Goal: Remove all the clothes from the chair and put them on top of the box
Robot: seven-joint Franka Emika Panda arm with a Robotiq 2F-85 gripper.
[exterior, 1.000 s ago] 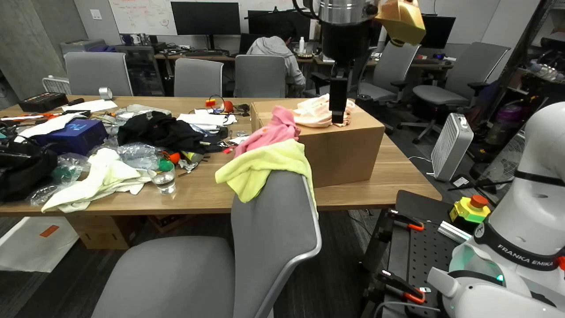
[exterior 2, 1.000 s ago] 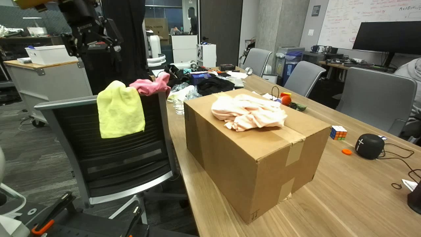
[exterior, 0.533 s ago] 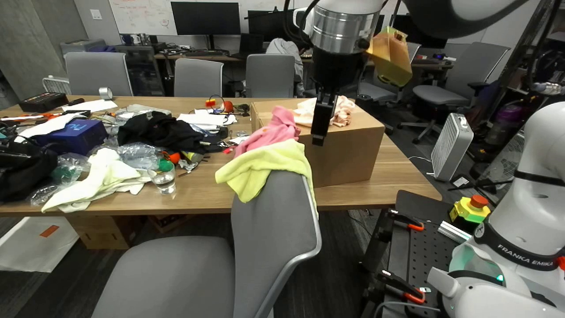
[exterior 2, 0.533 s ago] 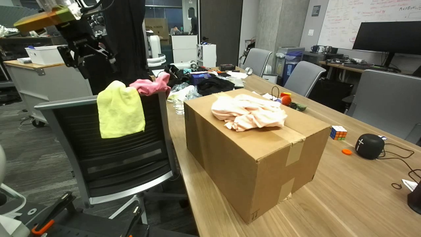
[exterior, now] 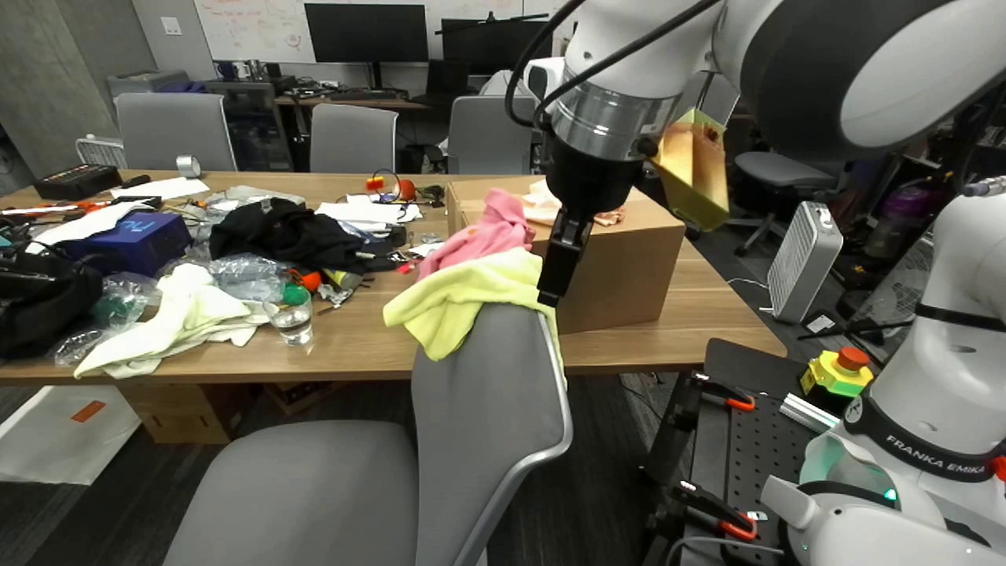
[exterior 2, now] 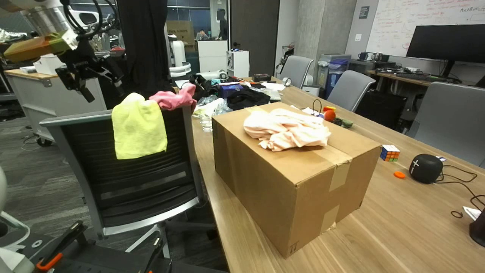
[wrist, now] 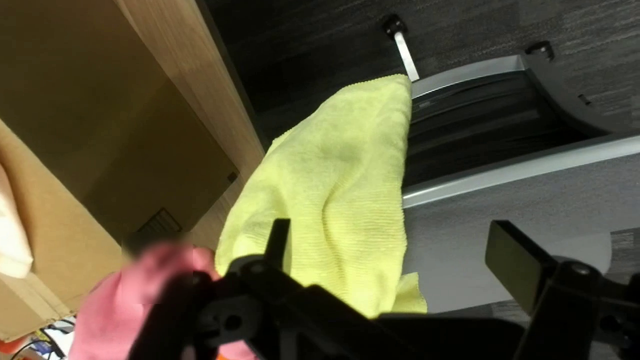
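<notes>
Gripper (wrist: 390, 240) spread wide, holding nothing, seemingly to straddle yellow-green cloth (wrist: 345, 190) draped with pink garment (exterior 2: 174, 99) over chair (exterior: 503, 393); clearance hard to judge; peach garment (exterior 2: 286, 129) heaped on box (exterior 2: 254, 174), as asked.

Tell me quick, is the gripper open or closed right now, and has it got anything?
Gripper: open, jaws wide apart, holding nothing.

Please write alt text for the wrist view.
An open, empty gripper hovers near a yellow cloth draped over a grey chair. A pink cloth is at lower left; part of a peach cloth shows on a box at left.
</notes>
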